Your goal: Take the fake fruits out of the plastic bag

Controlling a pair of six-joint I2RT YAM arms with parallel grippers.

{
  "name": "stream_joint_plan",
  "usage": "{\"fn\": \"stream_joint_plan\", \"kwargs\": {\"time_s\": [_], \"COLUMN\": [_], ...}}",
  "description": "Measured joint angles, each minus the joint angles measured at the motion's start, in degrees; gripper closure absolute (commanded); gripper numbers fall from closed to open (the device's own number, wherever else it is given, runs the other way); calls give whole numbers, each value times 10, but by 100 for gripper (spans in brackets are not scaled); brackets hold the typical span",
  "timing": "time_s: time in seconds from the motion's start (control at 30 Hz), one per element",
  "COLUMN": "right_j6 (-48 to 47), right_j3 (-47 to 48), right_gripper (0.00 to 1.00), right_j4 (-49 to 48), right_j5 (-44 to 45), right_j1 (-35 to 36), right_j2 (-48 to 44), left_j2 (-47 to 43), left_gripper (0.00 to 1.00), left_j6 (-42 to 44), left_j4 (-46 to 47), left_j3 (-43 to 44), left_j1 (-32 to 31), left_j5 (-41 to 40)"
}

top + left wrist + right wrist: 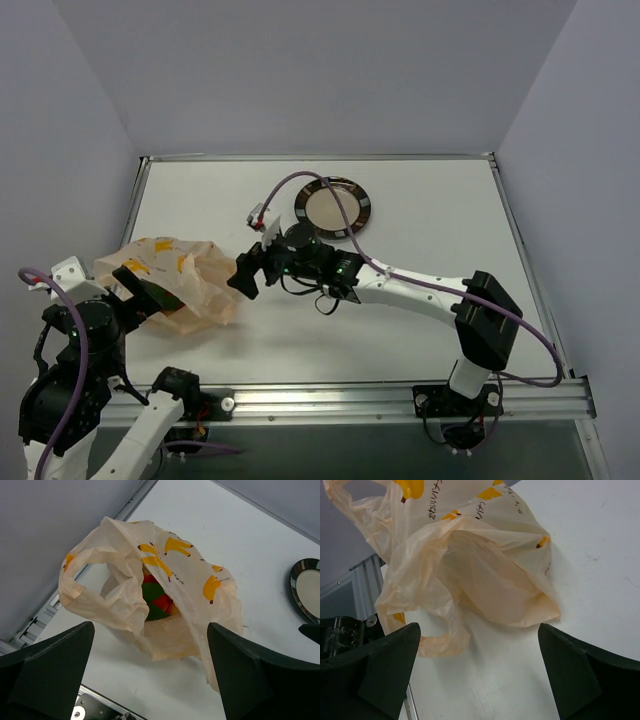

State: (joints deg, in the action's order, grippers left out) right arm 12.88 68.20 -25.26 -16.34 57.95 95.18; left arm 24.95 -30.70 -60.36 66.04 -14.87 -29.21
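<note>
The plastic bag is peach-tan and crinkly with yellow banana prints, lying on the table at the left. In the left wrist view the bag gapes toward me and the fake fruits show inside as red, green and orange shapes. My left gripper is open at the bag's near-left side, its jaws wide apart and empty. My right gripper is open just right of the bag, facing it. The right wrist view shows the bag and a loop handle, no fruit.
A round dark-rimmed plate with a pale centre lies at the back middle of the table, also at the right edge of the left wrist view. A metal rail runs along the table's near edge. Grey walls enclose the table.
</note>
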Motion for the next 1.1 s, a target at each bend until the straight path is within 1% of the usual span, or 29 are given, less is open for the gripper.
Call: {"fn": "stream_joint_plan", "kwargs": {"time_s": [0.1, 0.23, 0.33, 0.37, 0.47, 0.53, 0.57, 0.6, 0.63, 0.67, 0.7, 0.87, 1.03, 1.07, 1.1], "right_j6": [-17, -38, -41, -41, -41, -41, -42, -44, -40, -41, -40, -17, 2, 6, 10], "right_j3": [36, 58, 86, 98, 130, 145, 151, 158, 165, 172, 176, 179, 181, 181, 180], "right_gripper": [0, 0, 0, 1, 9, 26, 56, 71, 82, 96, 99, 100, 100, 100, 100], "right_j4": [20, 36, 39, 39, 40, 40, 41, 40, 40, 40, 40, 33, 10, 6, 2], "right_j5": [16, 26, 26, 26, 35, 43, 51, 60, 70, 79, 88, 104, 106, 105, 104], "right_j1": [38, 95, 116, 118, 117, 116, 115, 114, 113, 111, 108, 72, 25, 16, 9], "right_j2": [30, 43, 59, 67, 95, 114, 124, 134, 144, 154, 161, 171, 171, 171, 171], "left_j2": [0, -7, -19, -23, -30, -31, -33, -35, -37, -40, -41, -31, 17, 28, 41], "left_gripper": [6, 6, 6, 6, 6, 6, 6, 6, 6, 6, 6, 6, 6, 5, 2], "left_j6": [-25, -78, -120, -133, -163, -182, -191, -197, -203, -207, -210, -210, -207, -206, -205], "left_j4": [-20, -53, -72, -77, -85, -85, -84, -84, -82, -78, -76, -44, 17, 30, 42], "left_j3": [-3, -3, -11, -18, -45, -73, -89, -106, -122, -136, -147, -161, -188, -195, -202], "left_j1": [0, 0, 0, 0, 0, 0, 0, 0, 0, 0, 0, 0, 0, 0, 0], "left_j5": [-14, -32, -45, -49, -56, -59, -61, -62, -63, -64, -64, -76, -89, -92, -93]}}
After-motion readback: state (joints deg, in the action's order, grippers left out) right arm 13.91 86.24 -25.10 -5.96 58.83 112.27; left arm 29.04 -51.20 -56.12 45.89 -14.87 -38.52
